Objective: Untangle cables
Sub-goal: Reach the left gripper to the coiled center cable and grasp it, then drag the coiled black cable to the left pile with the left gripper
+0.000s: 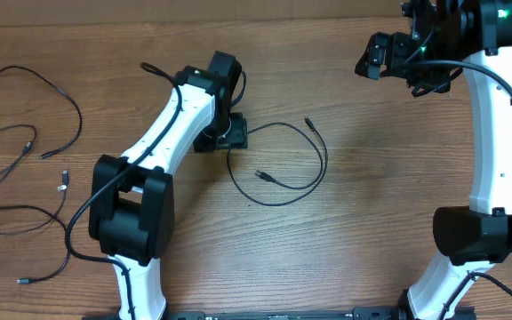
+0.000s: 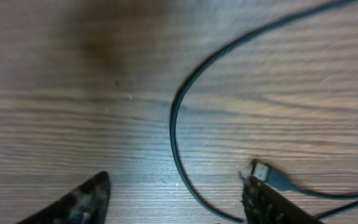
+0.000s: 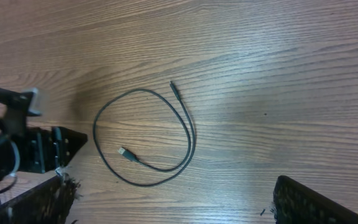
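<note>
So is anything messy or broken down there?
The cables on the far left sprawl in loose loops that cross one another, so that bunch looks messy. The single cable in the middle lies alone in an open curve. Nothing looks broken or spilled.

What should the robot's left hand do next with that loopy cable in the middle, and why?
Probably close the left gripper on the cable. Its fingers stand apart with the cable running right between them, next to the plug, so a pinch should catch it.
</note>
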`<state>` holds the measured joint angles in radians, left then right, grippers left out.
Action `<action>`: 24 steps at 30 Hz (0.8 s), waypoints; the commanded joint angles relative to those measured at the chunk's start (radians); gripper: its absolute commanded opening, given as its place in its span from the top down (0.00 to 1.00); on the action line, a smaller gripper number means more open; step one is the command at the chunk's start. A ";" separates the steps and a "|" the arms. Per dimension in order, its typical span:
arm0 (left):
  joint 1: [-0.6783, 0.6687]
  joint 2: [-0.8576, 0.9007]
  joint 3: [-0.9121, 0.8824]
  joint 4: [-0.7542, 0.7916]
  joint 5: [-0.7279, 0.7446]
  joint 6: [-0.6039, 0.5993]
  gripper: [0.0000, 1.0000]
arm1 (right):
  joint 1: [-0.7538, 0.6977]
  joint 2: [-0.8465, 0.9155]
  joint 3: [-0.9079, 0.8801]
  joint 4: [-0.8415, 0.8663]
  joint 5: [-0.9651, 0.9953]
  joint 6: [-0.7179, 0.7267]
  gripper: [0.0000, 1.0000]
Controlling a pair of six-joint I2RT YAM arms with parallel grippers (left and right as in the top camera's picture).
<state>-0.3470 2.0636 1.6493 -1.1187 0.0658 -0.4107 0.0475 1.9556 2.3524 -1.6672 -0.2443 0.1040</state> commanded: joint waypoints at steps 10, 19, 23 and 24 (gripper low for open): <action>-0.014 0.057 -0.146 0.090 0.019 -0.066 0.55 | -0.003 0.005 0.023 0.005 0.011 -0.008 0.00; -0.020 0.057 -0.198 0.183 -0.103 -0.059 0.63 | -0.003 0.005 0.023 0.012 0.011 -0.009 0.00; -0.028 0.057 -0.282 0.280 -0.074 -0.058 0.68 | -0.003 0.005 0.023 0.011 0.011 -0.009 0.00; -0.029 0.057 -0.305 0.303 -0.055 -0.060 0.70 | -0.003 0.005 0.023 0.012 0.011 -0.009 0.00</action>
<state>-0.3649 2.0785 1.4281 -0.8604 -0.0116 -0.4683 0.0475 1.9556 2.3524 -1.6608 -0.2432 0.1032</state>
